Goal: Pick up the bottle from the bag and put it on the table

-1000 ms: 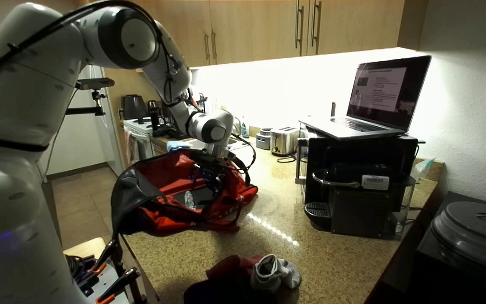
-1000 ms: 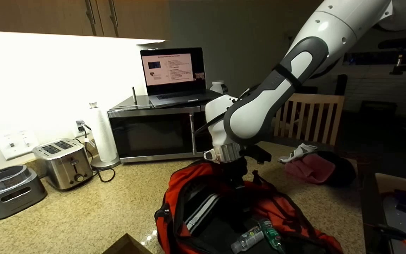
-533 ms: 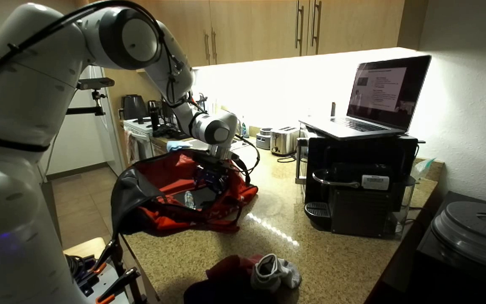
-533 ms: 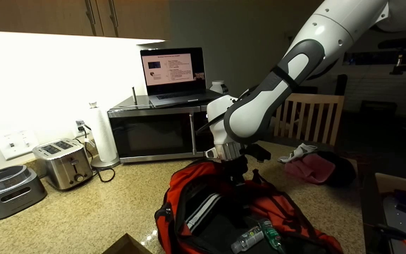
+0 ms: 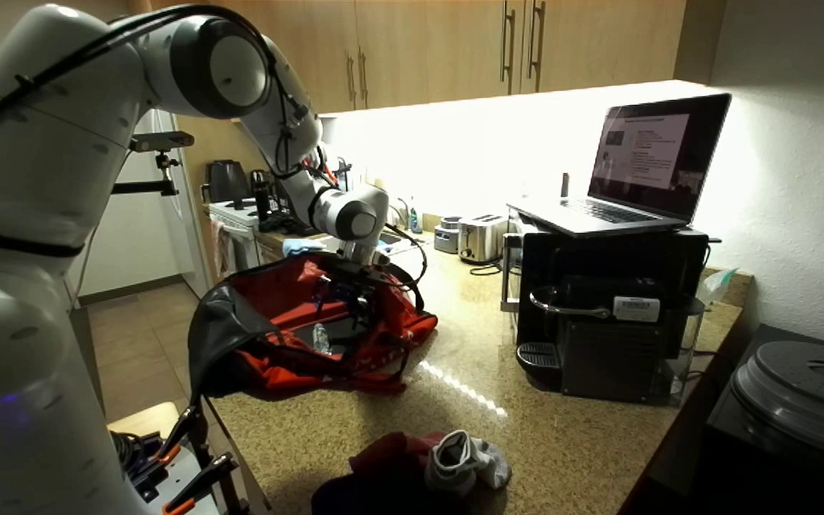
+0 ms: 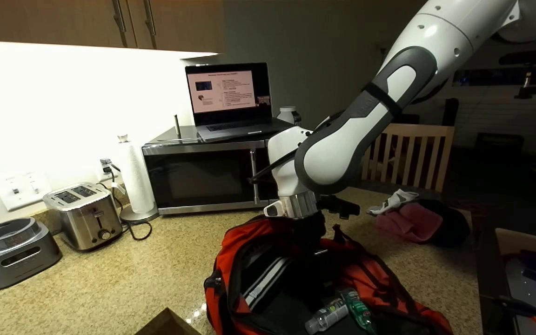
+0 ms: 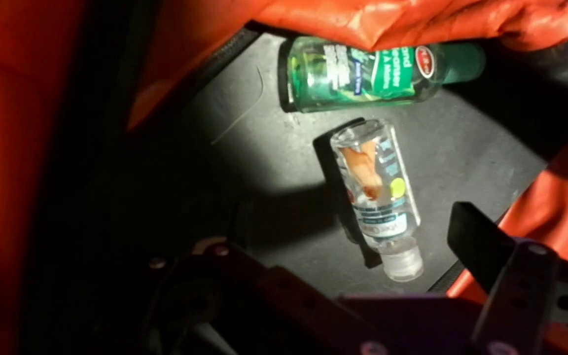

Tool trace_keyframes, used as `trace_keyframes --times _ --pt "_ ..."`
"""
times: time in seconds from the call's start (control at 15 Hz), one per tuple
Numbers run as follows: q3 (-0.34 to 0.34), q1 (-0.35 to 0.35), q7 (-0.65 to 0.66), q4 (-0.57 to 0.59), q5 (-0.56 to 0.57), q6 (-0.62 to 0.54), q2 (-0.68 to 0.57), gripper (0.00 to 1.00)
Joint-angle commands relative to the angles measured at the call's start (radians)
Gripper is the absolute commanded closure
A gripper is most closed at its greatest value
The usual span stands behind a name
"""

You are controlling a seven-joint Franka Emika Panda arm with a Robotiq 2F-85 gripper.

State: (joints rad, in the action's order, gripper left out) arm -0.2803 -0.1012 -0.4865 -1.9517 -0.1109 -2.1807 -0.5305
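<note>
- Large slumped red fabric bag (image 5: 283,307): orange-red shell, black trim, dark grey floor, pale stripes on black inside
- Clear capped plastic bottle (image 7: 380,197): whitish cap, yellow dot, orange-tan picture, blue and white label
- Translucent green plastic bottle (image 7: 358,79): darker green cap, white print on green label, dark blue patch, red oval
- Speckled stone counter (image 6: 147,265): tan and brown flecks throughout
- White jointed robot arm (image 6: 328,160): dark grey panels, black strap
- Black metal end effector (image 7: 353,217): greyish screw heads
- Boxy black microwave (image 6: 203,179): silver trim
</note>
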Motion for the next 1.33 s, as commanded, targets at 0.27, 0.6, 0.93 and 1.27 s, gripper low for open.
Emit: trace_keyframes --times 0.27,0.6,0.93,1.27 --pt "-0.057 0.011 -0.108 -0.046 -0.034 -0.011 0.043 0.00" --pt "-0.055 -0.008 -0.083 -0.056 -0.017 -0.024 0.051 0.00" --pt "-0.033 -0.032 -0.040 -0.070 0.025 -0.043 0.052 0.00" --pt "-0.026 -0.048 -0.011 -0.096 0.027 -0.085 0.061 0.00"
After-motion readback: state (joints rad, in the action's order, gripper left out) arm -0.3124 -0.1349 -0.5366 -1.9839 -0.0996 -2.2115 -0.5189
